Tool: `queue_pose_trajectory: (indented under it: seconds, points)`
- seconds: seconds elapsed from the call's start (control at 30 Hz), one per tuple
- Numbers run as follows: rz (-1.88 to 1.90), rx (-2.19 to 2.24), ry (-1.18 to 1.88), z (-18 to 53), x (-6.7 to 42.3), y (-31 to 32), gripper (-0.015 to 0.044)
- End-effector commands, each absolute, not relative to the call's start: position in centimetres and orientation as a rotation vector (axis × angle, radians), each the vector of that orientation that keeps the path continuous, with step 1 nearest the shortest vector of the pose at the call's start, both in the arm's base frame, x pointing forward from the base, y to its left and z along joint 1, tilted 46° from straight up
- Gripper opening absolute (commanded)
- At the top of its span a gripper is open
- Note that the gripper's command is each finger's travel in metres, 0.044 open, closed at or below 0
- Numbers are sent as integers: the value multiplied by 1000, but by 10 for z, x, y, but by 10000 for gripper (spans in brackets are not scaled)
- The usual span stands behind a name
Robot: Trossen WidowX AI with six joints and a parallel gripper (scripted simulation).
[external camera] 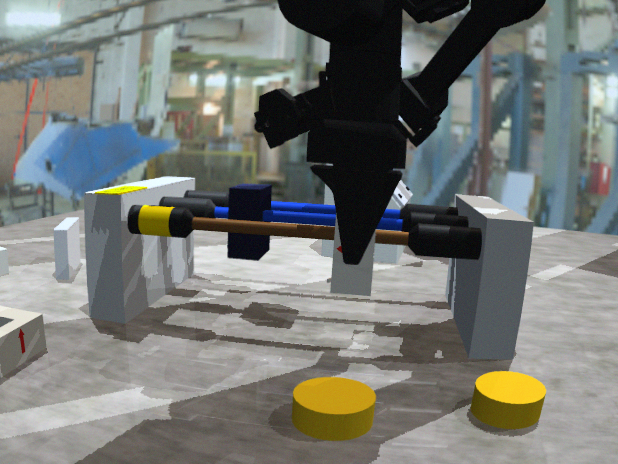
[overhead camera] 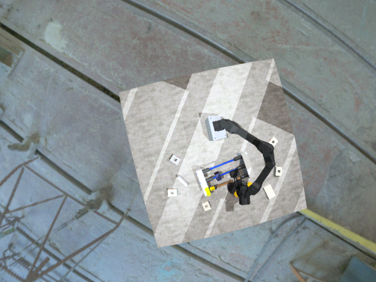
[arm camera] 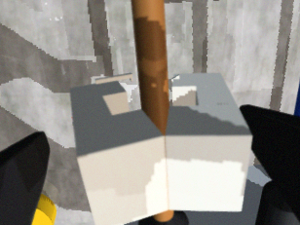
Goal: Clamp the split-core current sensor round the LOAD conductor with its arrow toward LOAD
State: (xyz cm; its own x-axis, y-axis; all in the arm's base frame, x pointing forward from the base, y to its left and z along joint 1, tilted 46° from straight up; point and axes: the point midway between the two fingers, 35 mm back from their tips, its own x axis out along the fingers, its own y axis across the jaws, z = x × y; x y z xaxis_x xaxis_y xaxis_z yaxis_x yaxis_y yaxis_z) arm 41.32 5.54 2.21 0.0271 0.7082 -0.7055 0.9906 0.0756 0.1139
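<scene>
Over the brown conductor [arm camera: 152,72] sits the open sensor [arm camera: 161,165]; the gripper [arm camera: 146,160] straddles it, fingers apart, empty.

The pale grey split-core current sensor [arm camera: 161,160] sits open over the brown conductor [arm camera: 151,62], its two halves spread apart. The conductor's far end carries a yellow band [external camera: 155,220].

Two yellow discs [external camera: 333,407] [external camera: 508,399] at the lower middle and lower right of the exterior view, dark navy block [external camera: 249,221] on a blue rod [external camera: 300,217] centre-left, small white block [external camera: 66,247] at left
</scene>
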Motion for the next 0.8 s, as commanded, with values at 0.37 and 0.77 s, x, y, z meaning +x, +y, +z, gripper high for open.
queue_pose_trajectory:
  seconds: [0.37,0.77]
  points:
    - [-593,1696,1756,5,410,74,440]
    - [-586,1689,1746,7,412,71,380]
